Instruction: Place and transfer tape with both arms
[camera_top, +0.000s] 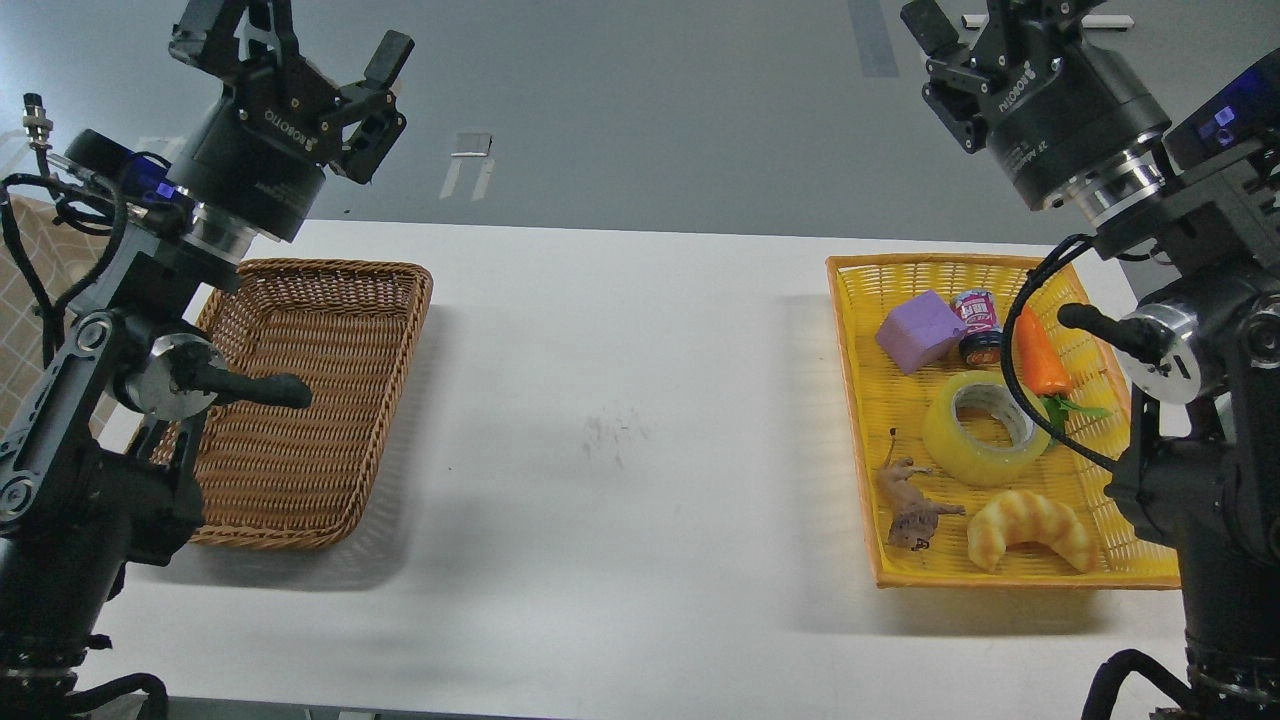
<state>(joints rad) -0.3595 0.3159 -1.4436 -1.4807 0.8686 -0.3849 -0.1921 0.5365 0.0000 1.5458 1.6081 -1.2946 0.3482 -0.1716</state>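
Two grippers: you have both raised high above the table, neither touching anything.
Left gripper (300, 45): fingers spread apart, nothing between them, hanging above the far edge of the wicker basket (330, 300).
Right gripper (965, 40): partly cut off by the frame's top edge; you cannot tell from here whether its fingers are parted or closed.
Tape (985, 428): lying flat in the yellow basket (850, 330), core upward, between the carrot (1040, 355) and the croissant toy (1030, 530), well apart from both grippers.
Progress: nothing looks done yet; the tape sits untouched.
Left to do: you must pick it up, hand it across, and set it down, likely in the wicker basket.
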